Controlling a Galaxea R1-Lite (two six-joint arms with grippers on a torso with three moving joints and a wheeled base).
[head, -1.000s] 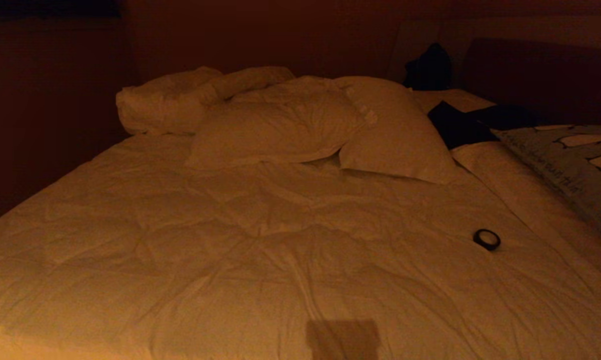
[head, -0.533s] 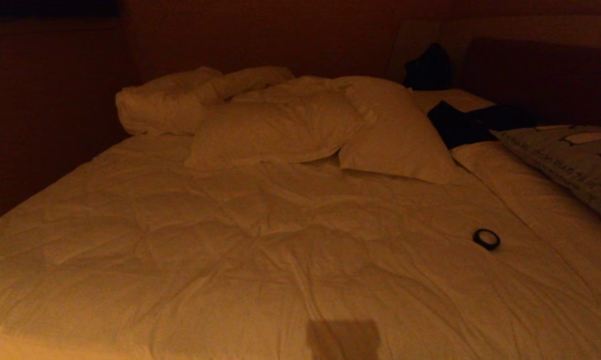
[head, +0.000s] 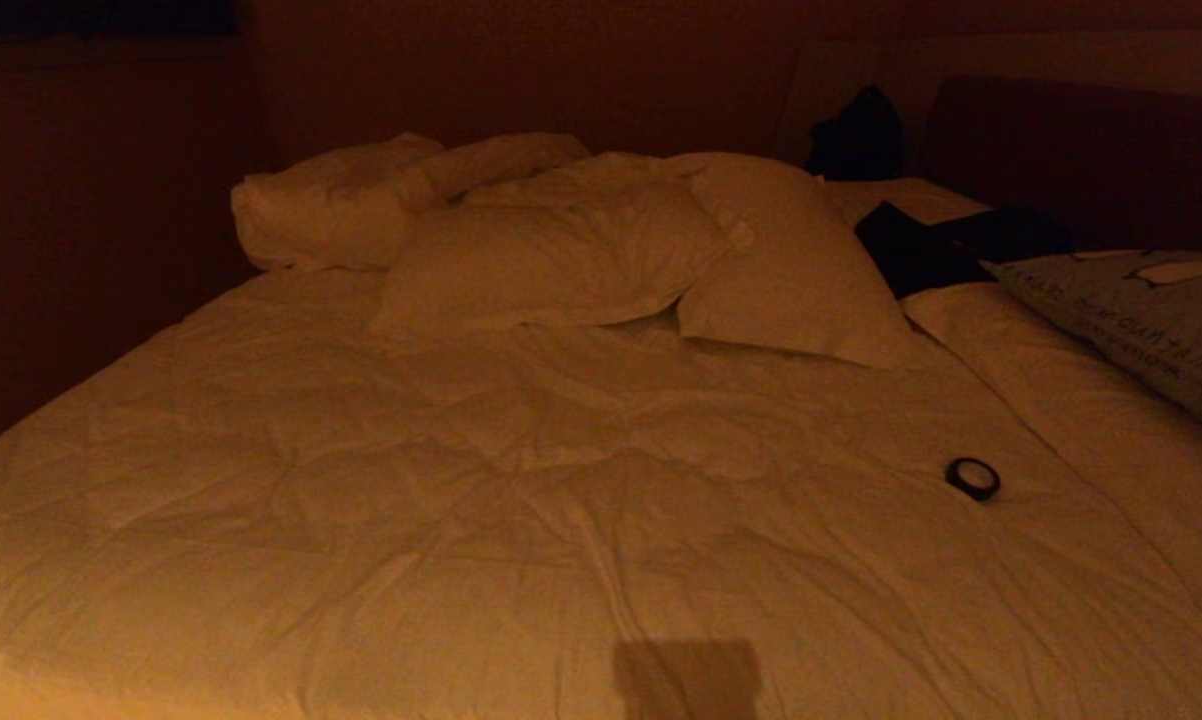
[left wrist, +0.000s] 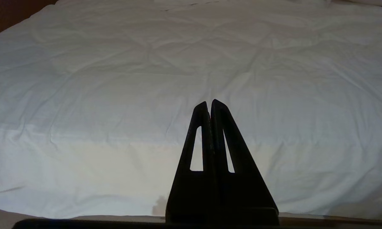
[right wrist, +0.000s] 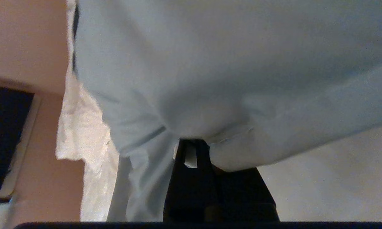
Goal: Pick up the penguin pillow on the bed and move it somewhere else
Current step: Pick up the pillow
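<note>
A wide bed fills the head view, covered by a wrinkled cream-white duvet under dim amber light. Plain white pillows lie heaped at its far end, with a dark headboard behind to the right. At the right edge of this view, the penguin pillow slants in, grey-blue with a line of text along its flange; only part of it shows. A dark garment lies between it and the white pillows. A small black tape roll rests on the duvet, well apart from the penguin pillow.

The right end effector is clamped shut on the pale blue fabric of the penguin pillow, which bunches around its fingers. The left end effector points over the duvet, fingers pressed together, holding nothing.
</note>
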